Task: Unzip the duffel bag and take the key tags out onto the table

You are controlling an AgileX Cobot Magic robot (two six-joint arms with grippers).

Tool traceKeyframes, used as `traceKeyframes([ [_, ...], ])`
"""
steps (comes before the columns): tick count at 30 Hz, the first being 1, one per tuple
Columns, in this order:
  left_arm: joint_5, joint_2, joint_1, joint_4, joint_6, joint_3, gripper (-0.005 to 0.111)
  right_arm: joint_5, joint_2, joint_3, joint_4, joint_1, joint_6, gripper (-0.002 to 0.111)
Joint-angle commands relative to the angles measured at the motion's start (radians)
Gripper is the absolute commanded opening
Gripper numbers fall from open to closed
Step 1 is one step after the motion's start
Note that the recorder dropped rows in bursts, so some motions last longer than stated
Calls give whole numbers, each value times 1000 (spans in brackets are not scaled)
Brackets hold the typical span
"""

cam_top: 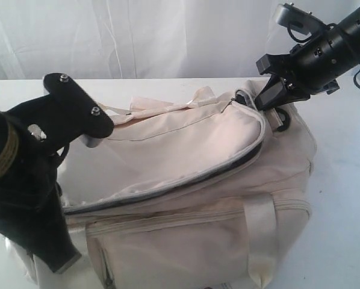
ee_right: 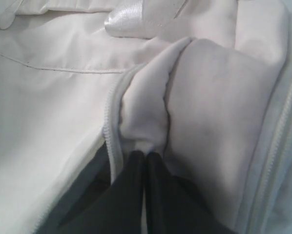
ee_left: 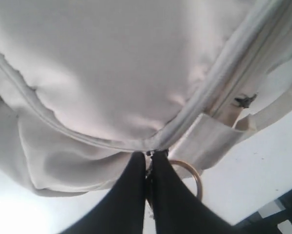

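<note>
The cream duffel bag (cam_top: 186, 174) lies on the white table (cam_top: 342, 198). Its top zipper (cam_top: 168, 188) gapes in a dark slit along the lid. Dark lining (ee_right: 80, 195) shows in the right wrist view. My left gripper (ee_left: 148, 155) is shut on the zipper pull at the bag's left end; in the exterior view my own arm hides it. At the far right end, my right gripper (cam_top: 269, 99) (ee_right: 146, 155) is shut on a pinched fold of bag fabric (ee_right: 143, 112). The key tags are hidden.
A metal ring (ee_left: 194, 176) hangs beside the left fingers. Satin straps (cam_top: 189, 99) lie bunched on the bag's top. A front pocket zipper (cam_top: 168, 220) and a strap loop (cam_top: 259, 232) face the front. A white curtain (cam_top: 138, 36) closes off the back.
</note>
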Motion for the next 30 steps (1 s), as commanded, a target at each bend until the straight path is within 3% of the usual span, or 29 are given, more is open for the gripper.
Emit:
traceKeyframes([
  [1, 95, -60, -6, 57, -44, 51, 0, -11, -2, -8, -16, -4, 6, 0],
  [13, 95, -110, -6, 78, -34, 103, 0, 36, -82, -8, 33, -4, -75, 2],
  [16, 40, -110, -6, 70, -24, 103, 0, 28, -148, -9, 16, -4, -75, 16],
  [20, 4, -110, -6, 61, -10, 103, 0, 28, -223, -10, -14, -4, -70, 53],
  [22, -1, -110, -6, 61, 8, 103, 0, 44, -259, -10, -11, -4, -73, 64],
  [25, -9, -110, -6, 61, 23, 103, 0, 140, -315, -10, 37, 1, -139, 61],
  [30, -35, -110, -6, 61, 43, 103, 0, 140, -441, 37, 85, 78, -229, 46],
])
